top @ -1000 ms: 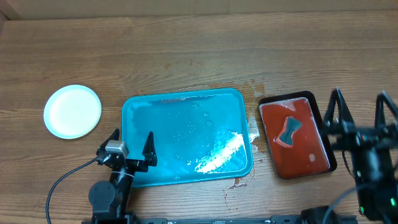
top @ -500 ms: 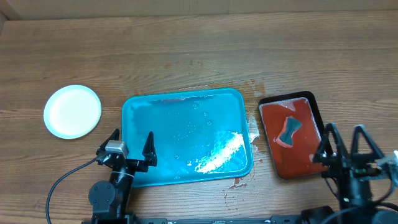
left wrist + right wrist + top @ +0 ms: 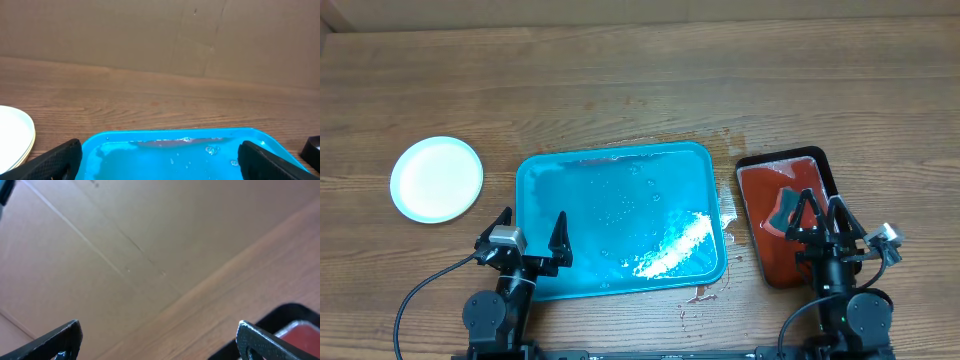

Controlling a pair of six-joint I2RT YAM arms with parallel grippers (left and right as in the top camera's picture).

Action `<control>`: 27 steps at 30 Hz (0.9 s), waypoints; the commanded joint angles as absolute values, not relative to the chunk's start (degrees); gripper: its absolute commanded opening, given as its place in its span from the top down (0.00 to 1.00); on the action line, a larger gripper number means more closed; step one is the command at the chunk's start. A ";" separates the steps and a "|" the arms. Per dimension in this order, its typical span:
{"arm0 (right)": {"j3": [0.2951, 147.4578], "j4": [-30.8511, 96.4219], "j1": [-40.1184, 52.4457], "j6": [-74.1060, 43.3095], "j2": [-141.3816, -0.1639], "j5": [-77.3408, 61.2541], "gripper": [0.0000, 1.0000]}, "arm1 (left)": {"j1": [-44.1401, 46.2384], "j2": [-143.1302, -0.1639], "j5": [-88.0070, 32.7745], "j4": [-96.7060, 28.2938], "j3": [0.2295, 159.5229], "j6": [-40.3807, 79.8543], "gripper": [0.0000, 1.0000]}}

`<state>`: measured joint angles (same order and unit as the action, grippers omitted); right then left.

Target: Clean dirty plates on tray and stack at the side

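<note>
A stack of plates (image 3: 437,178), pale blue with a whitish centre on top, sits on the bare wood at the far left. Its edge shows in the left wrist view (image 3: 15,135). The turquoise tray (image 3: 540,180) lies in the middle, wet, with water drops and white foam; no plates are on it. It also fills the bottom of the left wrist view (image 3: 165,157). My left gripper (image 3: 532,228) is open and empty over the tray's front left corner. My right gripper (image 3: 825,214) is open and empty over the black tray.
A black tray (image 3: 828,165) with a red pad holds a teal sponge (image 3: 786,205) at the right; its corner shows in the right wrist view (image 3: 295,322). Water puddles lie beside the turquoise tray's right edge (image 3: 728,215). A cardboard wall (image 3: 160,35) stands behind the table.
My right arm has come down, and is still above the black tray. The left arm has not moved.
</note>
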<state>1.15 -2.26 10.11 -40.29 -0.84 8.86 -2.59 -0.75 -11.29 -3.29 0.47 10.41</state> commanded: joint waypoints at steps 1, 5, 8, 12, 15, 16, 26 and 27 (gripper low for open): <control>0.45 -1.56 9.89 -41.32 -0.16 9.54 0.00 | -2.26 -0.25 -10.94 -3.42 0.27 10.94 0.00; 0.45 2.61 9.93 -36.45 -0.16 9.28 0.00 | -2.26 -0.25 -10.94 -3.42 0.27 10.94 0.00; 0.45 4.21 10.04 -26.89 -0.16 6.17 0.00 | -2.26 -0.25 -10.94 -3.42 0.27 10.94 0.00; 0.45 4.86 10.11 -7.09 -0.16 -0.23 0.00 | -2.26 -0.25 -10.94 -3.40 0.27 10.94 0.00; 0.45 4.89 10.11 -3.07 -0.16 -0.19 0.00 | -2.26 -0.25 -10.94 -3.40 0.27 10.94 0.00; 0.45 4.89 10.11 -2.66 -0.16 -0.10 0.00 | -2.26 -0.25 -10.94 -3.40 0.27 10.94 0.00; 0.45 4.84 10.11 -3.16 -0.16 -0.14 0.00 | -2.26 -0.25 -10.94 -3.40 0.27 10.94 0.00; 0.45 4.84 10.11 -3.16 -0.16 -0.12 0.00 | -2.26 -0.25 -10.94 -3.42 0.27 10.94 0.00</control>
